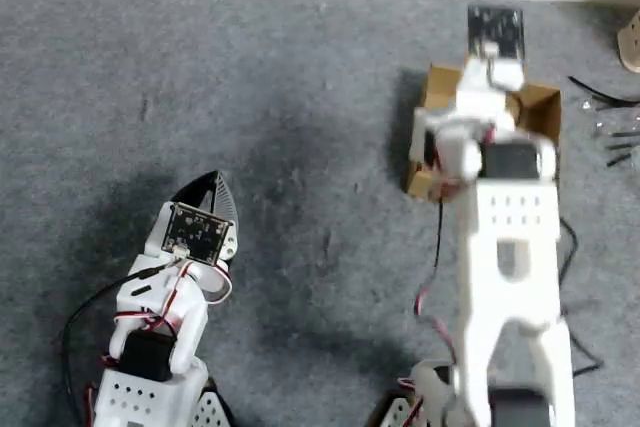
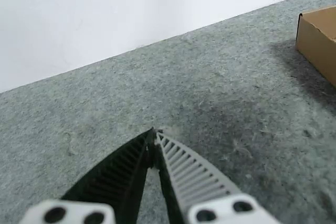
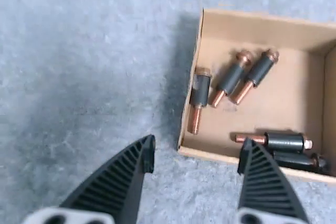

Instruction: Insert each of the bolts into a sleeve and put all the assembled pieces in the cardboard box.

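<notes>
While the left pincer (image 2: 156,139) hangs shut and empty over carpet (image 2: 105,93), well apart from the box (image 3: 252,20), the right pincer (image 3: 198,149) stands partly open, empty, above the box's near wall.

Contents: five sleeved bolts, so the task is judged done or nearly so.
- First bolt (image 3: 200,90), ahead of the gap: axis toward the pincer, shank nearest.
- Middle pair (image 3: 231,80): slanted, shanks nearest.
- Last pair (image 3: 283,141), by the right finger: crosswise, the clearer one's shank toward the left finger.
</notes>
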